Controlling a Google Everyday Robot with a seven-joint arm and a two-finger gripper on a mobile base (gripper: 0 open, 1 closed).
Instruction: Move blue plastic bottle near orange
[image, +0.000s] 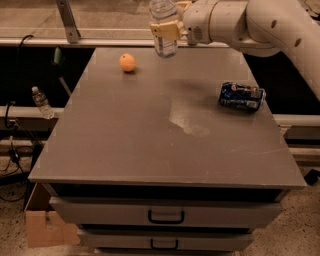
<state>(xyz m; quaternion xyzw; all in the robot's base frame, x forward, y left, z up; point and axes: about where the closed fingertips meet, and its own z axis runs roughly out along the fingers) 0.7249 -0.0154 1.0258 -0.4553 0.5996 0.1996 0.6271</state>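
Observation:
The blue plastic bottle (164, 35) is clear with a bluish tint; its cap is cut off by the top edge of the view. My gripper (169, 29) is shut on it and holds it upright in the air above the table's far edge. The orange (127, 62) is a small round fruit lying on the grey table (160, 130) near the far left. The bottle hangs a little to the right of the orange and above it.
A dented blue soda can (242, 96) lies on its side at the table's right. A tiny clear bottle (42, 102) stands off the table at left. Drawers (166, 215) are below the front edge. A cardboard box (45, 227) sits at lower left.

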